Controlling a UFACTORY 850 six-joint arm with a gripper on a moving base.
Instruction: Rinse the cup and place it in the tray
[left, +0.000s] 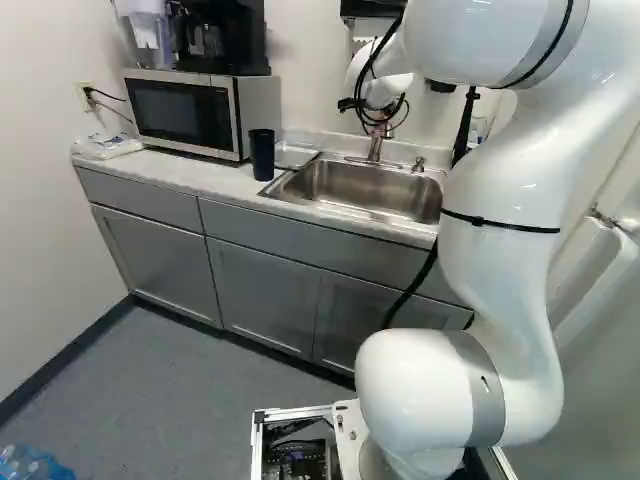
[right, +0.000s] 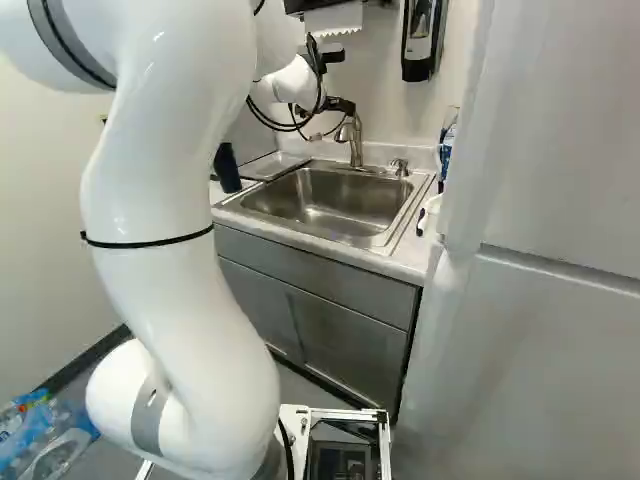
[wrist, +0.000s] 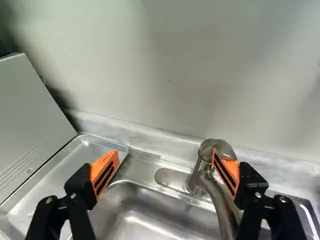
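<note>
My arm (left: 510, 250) has a smooth, glossy white shell, while my fingers (wrist: 80, 187) end in orange pads (wrist: 103, 174), ribbed and rubbery-looking. The cup (left: 262, 155) looks like smooth, dark plastic. The tray (wrist: 70, 162) is shiny metal; the sink (wrist: 155, 215) is satiny, brushed-looking metal, and the faucet (wrist: 201, 172) is smoother metal with soft reflections. The countertop (left: 185, 172) is smooth with faint stone-like mottling. The microwave (left: 185, 112) pairs a metallic-looking casing with a glossy dark door. The cabinet doors (left: 165, 262) look smooth and low-sheen, the floor (left: 200, 400) matt. Crinkled, shiny clear plastic covers the bottles (right: 60, 430).
</note>
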